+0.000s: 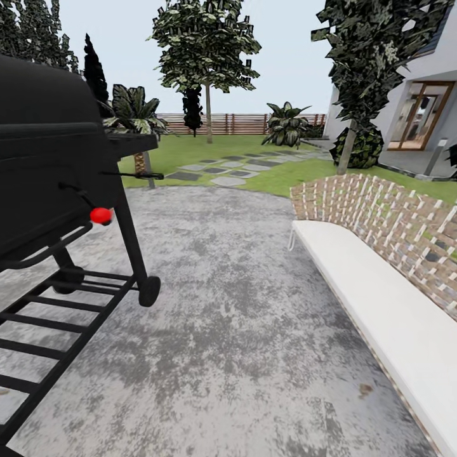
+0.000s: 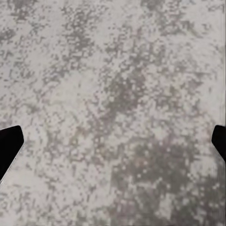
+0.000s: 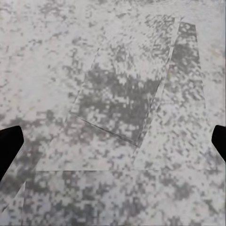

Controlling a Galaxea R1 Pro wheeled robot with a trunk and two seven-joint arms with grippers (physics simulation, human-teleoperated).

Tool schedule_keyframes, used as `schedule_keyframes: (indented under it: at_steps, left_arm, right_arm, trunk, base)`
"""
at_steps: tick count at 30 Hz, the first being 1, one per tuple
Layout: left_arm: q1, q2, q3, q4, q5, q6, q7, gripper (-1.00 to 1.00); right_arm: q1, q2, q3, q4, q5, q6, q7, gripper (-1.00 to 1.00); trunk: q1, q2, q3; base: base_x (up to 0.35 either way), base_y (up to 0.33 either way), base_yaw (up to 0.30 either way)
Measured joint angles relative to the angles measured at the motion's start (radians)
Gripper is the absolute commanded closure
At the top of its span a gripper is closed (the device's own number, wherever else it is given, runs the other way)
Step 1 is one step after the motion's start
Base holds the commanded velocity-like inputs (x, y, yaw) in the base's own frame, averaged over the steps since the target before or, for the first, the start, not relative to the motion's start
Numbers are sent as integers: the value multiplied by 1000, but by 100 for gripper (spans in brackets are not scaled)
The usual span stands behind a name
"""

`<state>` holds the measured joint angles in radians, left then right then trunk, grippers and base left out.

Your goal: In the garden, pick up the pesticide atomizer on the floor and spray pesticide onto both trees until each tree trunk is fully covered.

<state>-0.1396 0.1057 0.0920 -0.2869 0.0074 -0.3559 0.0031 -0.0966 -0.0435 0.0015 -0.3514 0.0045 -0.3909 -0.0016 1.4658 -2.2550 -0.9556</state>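
Observation:
The pesticide atomizer is out of view. Beyond the grey mottled patio (image 1: 241, 304) lies the garden lawn (image 1: 190, 149) with its brown slat fence (image 1: 241, 123). One tall tree (image 1: 208, 117) stands at the lawn's far middle, its trunk slim at this distance. A second tree (image 1: 346, 155) with a leaning grey trunk rises at the right near the house. My left gripper (image 2: 113, 146) is open over bare paving, its black fingertips (image 2: 9, 141) wide apart. My right gripper (image 3: 113, 146) is open too, above paving with faint slab seams.
A black barbecue grill (image 1: 57, 158) with a red knob (image 1: 100, 216) and a low rack stands close on the left. A white bench (image 1: 381, 304) with a woven back runs along the right. Stepping slabs (image 1: 222, 171) lead onto the lawn. Palms (image 1: 285, 124) and a house (image 1: 419, 108) lie farther back.

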Motion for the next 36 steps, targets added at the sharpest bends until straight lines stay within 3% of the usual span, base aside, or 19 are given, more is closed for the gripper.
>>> schedule_keyframes:
  at_steps: [23, 28, 36]
  left_arm:
    - [0, 1, 0, 0, 0, 0, 0, -100]
    - [0, 2, 0, 0, 0, 0, 0, -100]
    - [0, 1, 0, -1, 0, 0, 0, -100]
  right_arm:
    - [0, 0, 0, 1, 0, 1, 0, -100]
    - [0, -22, -6, -18, -4, -1, -2, -100]
    - [0, -27, -6, -24, -5, -54, -1, -100]
  trunk:
    - [0, 0, 0]
    - [0, 0, 0]
    - [0, 0, 0]
  base:
    - [340, 0, 0]
    - [340, 0, 0]
    - [340, 0, 0]
